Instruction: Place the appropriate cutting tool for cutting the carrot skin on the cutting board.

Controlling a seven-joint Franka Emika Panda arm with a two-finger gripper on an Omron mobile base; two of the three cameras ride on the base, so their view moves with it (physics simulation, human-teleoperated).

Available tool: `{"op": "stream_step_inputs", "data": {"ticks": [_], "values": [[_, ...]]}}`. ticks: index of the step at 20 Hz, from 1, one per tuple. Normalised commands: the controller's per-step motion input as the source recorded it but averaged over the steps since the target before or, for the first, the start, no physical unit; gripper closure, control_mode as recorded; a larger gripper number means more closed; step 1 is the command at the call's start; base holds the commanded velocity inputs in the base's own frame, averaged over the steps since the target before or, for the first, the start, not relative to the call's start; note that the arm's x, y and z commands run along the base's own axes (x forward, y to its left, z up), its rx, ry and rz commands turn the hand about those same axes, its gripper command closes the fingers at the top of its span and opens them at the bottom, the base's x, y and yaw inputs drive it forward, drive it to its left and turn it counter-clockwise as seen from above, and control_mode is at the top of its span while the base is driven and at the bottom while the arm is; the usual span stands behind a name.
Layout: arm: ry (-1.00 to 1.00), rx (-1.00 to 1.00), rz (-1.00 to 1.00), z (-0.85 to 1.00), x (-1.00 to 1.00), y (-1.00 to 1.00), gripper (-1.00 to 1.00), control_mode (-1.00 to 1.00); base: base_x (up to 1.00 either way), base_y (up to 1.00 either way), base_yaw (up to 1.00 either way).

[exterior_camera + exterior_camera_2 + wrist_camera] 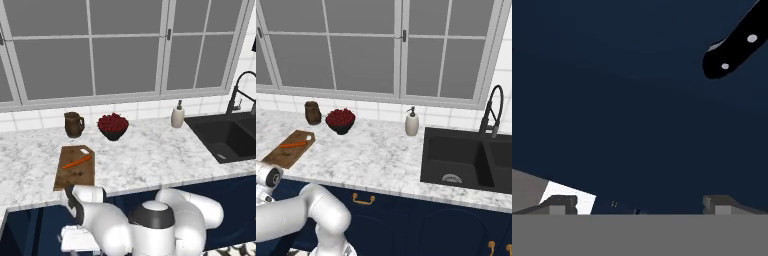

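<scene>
- The end effector (639,207) is down in a dark drawer space below the desk (150,160), its fingers apart and holding nothing.
- No peeler can be made out here; a black-handled knife (737,45) lies up and right of the fingertips, handle running diagonally.
- The carrot (77,162) rests on the cutting board (75,175), above on the desk.
</scene>
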Motion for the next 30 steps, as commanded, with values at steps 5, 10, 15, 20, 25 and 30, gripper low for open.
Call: {"op": "stream_step_inputs", "data": {"ticks": [5, 10, 15, 20, 25, 30], "values": [[-0.22, 0.03, 0.10, 0.01, 0.44, 0.21, -1.00, -1.00, 0.00, 0.00, 0.00], [-0.26, 0.07, 0.08, 0.00, 0.29, 0.16, -1.00, -1.00, 0.00, 0.00, 0.00], [-0.25, 0.10, 0.06, -0.04, 0.20, 0.07, -1.00, -1.00, 0.00, 0.00, 0.00], [-0.29, 0.10, 0.01, -0.08, 0.02, 0.00, -1.00, -1.00, 0.00, 0.00, 0.00], [-0.30, 0.09, 0.00, -0.14, -0.06, 0.00, -1.00, -1.00, 0.00, 0.00, 0.00], [-0.01, 0.00, 0.00, -0.39, 0.09, 0.09, -1.00, -1.00, 0.00, 0.00, 0.00]]}}
